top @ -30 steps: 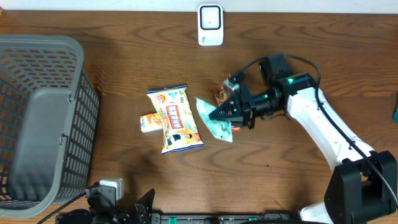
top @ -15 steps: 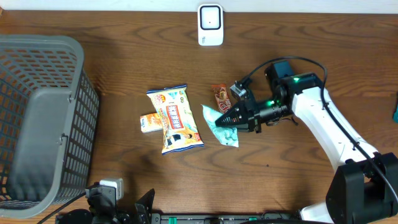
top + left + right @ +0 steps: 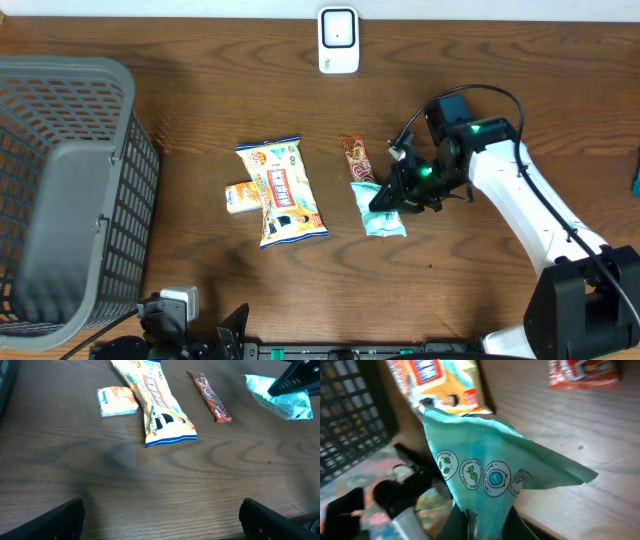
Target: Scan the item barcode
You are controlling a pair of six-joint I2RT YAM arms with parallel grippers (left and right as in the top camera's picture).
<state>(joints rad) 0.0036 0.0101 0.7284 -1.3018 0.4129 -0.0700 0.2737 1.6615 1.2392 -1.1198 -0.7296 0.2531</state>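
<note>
Spreading across every view is the dark wooden table (image 3: 200, 60). A big grey mesh basket (image 3: 138, 200) fills its left end in the overhead view. From the lower right corner the white right arm (image 3: 530, 200) reaches in toward the middle of the table.

Next in size is a yellow snack bag (image 3: 280, 190), lying flat near the centre with its long side running away from the robot. The teal packet (image 3: 382, 210), the item being handled, sits to the right of that bag, well apart from it. The right gripper (image 3: 385, 197) has its two black fingers pressed together on one edge of the packet. In the right wrist view the crinkled teal film (image 3: 485, 465) rises from the pinched fingertips, printed with a row of small round symbols. Whether its free end touches the wood cannot be told.

The white scanner (image 3: 338, 40) stands at the table's far edge, well apart from the packet. A slim brown bar (image 3: 355, 158) lies just beside the packet's far end. A small orange packet (image 3: 240, 197) rests against the left side of the yellow bag.

The left gripper (image 3: 160, 520) is high over bare wood at the near edge, its fingers spread wide with nothing between them.
</note>
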